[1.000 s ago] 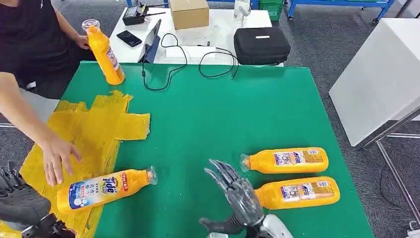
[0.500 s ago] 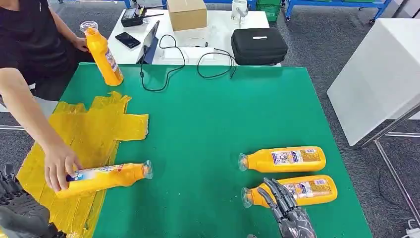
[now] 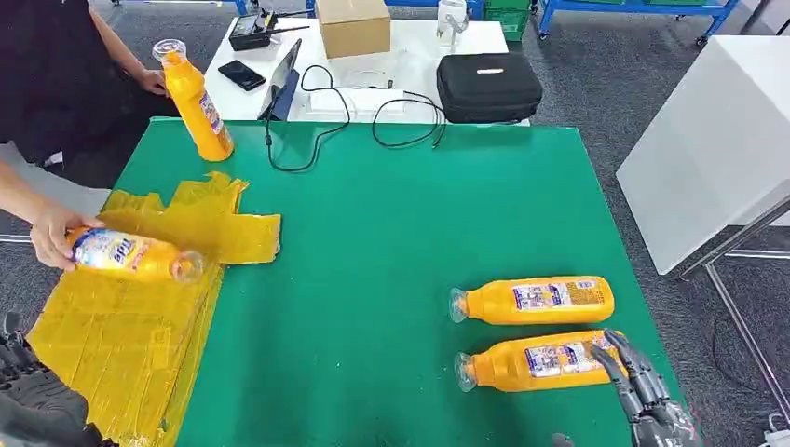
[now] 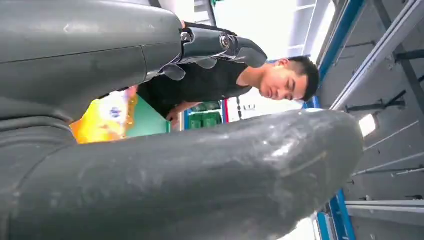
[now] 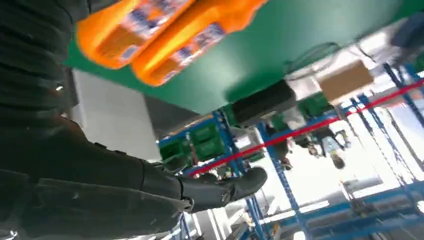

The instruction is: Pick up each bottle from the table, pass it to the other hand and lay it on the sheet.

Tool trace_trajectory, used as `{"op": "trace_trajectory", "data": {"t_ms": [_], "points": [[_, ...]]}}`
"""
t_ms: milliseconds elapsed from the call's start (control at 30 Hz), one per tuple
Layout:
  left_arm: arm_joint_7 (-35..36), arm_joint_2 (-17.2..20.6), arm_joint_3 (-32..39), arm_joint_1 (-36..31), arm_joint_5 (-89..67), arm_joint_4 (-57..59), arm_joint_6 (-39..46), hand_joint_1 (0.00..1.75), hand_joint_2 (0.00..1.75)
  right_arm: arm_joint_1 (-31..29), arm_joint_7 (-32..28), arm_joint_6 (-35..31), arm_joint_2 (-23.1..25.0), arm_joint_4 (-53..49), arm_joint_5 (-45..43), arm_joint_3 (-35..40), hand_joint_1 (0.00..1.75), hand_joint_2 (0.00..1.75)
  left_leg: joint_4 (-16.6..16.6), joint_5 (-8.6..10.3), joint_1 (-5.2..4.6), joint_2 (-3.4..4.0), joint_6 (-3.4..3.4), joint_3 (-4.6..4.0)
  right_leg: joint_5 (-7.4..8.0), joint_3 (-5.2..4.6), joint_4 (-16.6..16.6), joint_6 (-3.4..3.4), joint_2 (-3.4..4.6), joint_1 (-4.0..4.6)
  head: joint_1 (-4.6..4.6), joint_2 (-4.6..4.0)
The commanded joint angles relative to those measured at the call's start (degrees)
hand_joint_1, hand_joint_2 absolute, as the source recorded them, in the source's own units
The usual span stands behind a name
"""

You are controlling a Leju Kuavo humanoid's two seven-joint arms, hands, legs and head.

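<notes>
Two orange bottles lie side by side on the green table at the right, a farther bottle (image 3: 533, 301) and a nearer bottle (image 3: 540, 361), caps pointing left; both also show as the orange bottles (image 5: 150, 35) in the right wrist view. My right hand (image 3: 645, 395) is at the lower right, fingers spread, by the base end of the nearer bottle and holding nothing. My left hand (image 3: 33, 402) is raised high at the left front, beside the yellow sheet (image 3: 140, 317), empty, its fingers (image 4: 220, 42) apart. A person's hand (image 3: 48, 233) holds a third bottle (image 3: 130, 253) above the sheet.
A fourth orange bottle (image 3: 196, 96) stands upright at the table's back left corner. Behind the green table (image 3: 391, 223) a white desk carries a black case (image 3: 490, 86), a cardboard box (image 3: 352, 25), cables and a phone. A white cabinet (image 3: 717, 140) stands to the right.
The person has lifted the bottle off the sheet's near end and carried it up and to the left. My right hand has moved right, from the table's middle front to the nearer bottle's base.
</notes>
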Motion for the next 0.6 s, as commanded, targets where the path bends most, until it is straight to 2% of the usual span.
{"op": "trace_trajectory", "data": {"t_ms": [33, 100, 300, 367, 600], "points": [[0.30, -0.36, 1.12, -2.29, 0.52, 3.77, -1.04, 0.00, 0.00, -8.50, -23.07, 34.11, 28.64, 2.10, 1.23, -48.01, 0.00, 1.75, -0.10, 0.07, 0.02, -0.06, -0.11, 0.06, 0.02, 0.09, -0.07, -0.03, -0.14, 0.01, 0.02, 0.00], [0.30, -0.07, 0.95, -2.40, 0.89, 3.97, -1.17, 0.00, 0.00, -13.16, -27.20, 40.82, 31.19, 2.57, 3.38, -54.93, 0.00, 1.75, -0.10, 0.06, 0.05, 0.02, -0.13, 0.13, 0.04, 0.13, -0.09, -0.04, -0.09, 0.04, 0.00, 0.00], [0.30, -0.07, 0.95, -2.40, 0.89, 3.97, -1.17, 0.00, 0.00, -13.16, -27.20, 40.82, 31.19, 2.57, 3.38, -54.93, 0.00, 1.75, -0.08, 0.02, 0.09, -0.14, -0.15, 0.27, -0.05, 0.32, -0.12, -0.04, -0.26, 0.09, 0.02, 0.00], [0.30, -0.07, 0.95, -2.40, 0.89, 3.97, -1.17, 0.00, 0.00, -13.16, -27.20, 40.82, 31.19, 2.57, 3.38, -54.93, 0.00, 1.75, -0.07, 0.03, 0.06, 0.01, -0.09, 0.16, 0.02, 0.17, -0.08, -0.03, -0.05, 0.05, 0.02, 0.00], [0.30, -0.07, 0.95, -2.40, 0.89, 3.97, -1.17, 0.00, 0.00, -13.16, -27.20, 40.82, 31.19, 2.57, 3.38, -54.93, 0.00, 1.75, -0.08, -0.01, 0.08, 0.06, -0.17, 0.26, -0.01, 0.29, -0.10, -0.05, -0.07, 0.07, 0.02, 0.00]]}}
